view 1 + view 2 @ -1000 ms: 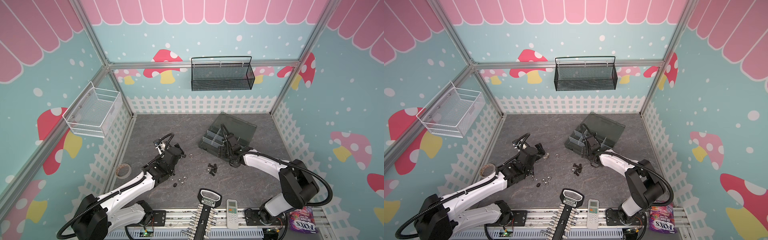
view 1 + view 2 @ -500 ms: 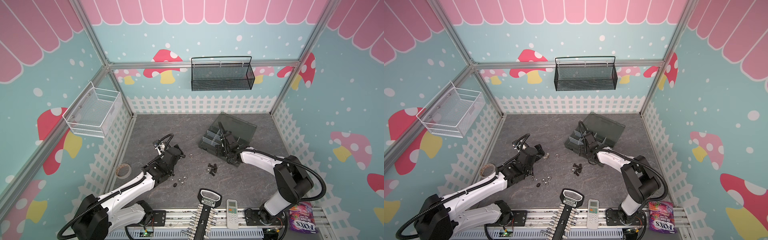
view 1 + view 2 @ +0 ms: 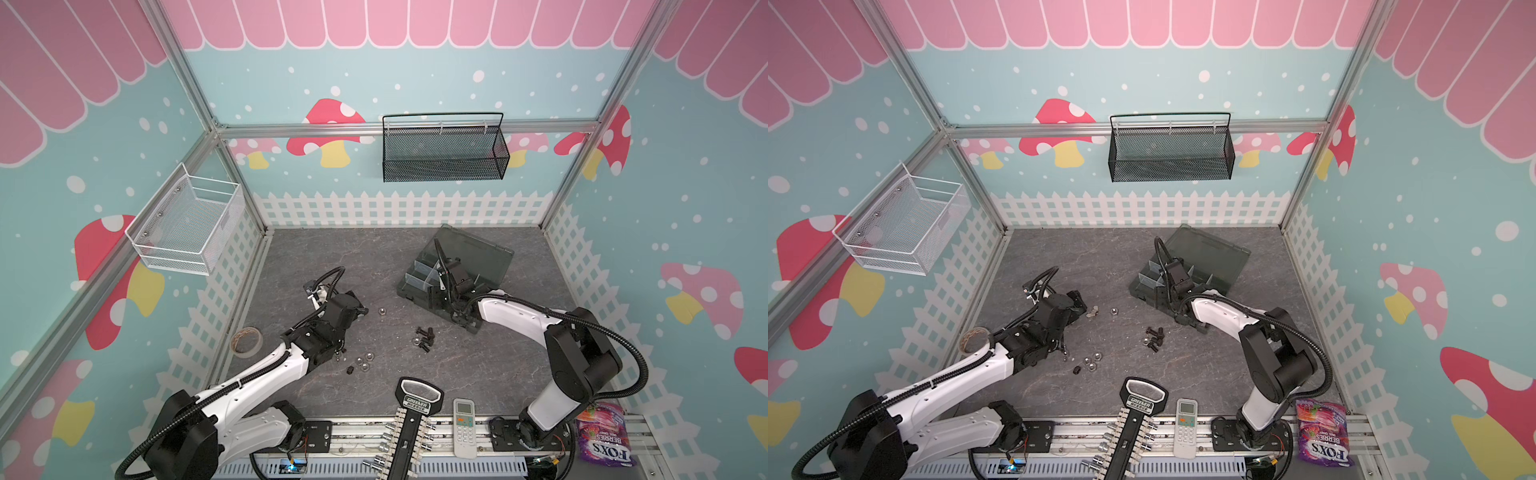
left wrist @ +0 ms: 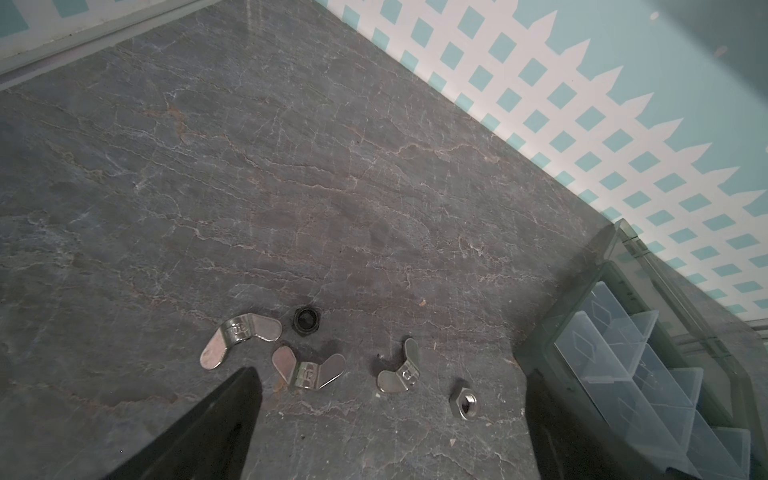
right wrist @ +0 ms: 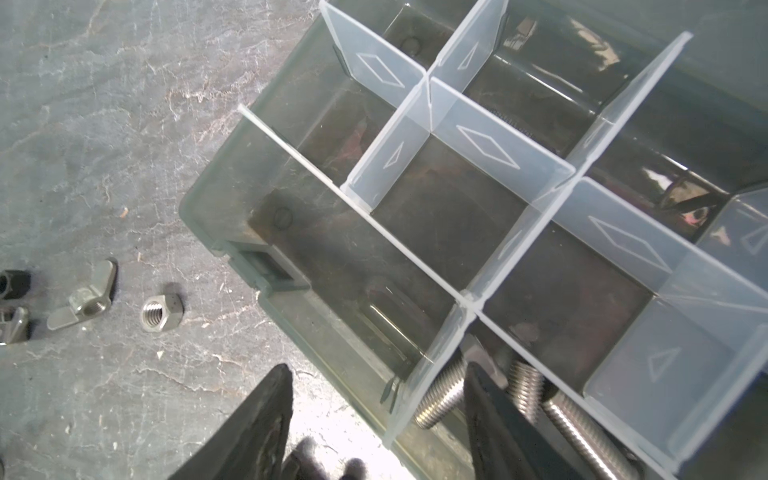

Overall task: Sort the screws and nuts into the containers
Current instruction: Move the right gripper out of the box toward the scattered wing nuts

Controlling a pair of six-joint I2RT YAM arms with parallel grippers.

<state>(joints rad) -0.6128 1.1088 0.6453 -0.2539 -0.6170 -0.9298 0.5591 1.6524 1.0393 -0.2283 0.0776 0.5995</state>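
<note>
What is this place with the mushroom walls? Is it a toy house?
Most likely a robot practice booth, decorated playfully. Two robot arms are mounted at the front of a grey tabletop, mushroom pictures cover walls held by a metal frame, and loose nuts lie near an organiser box.
</note>
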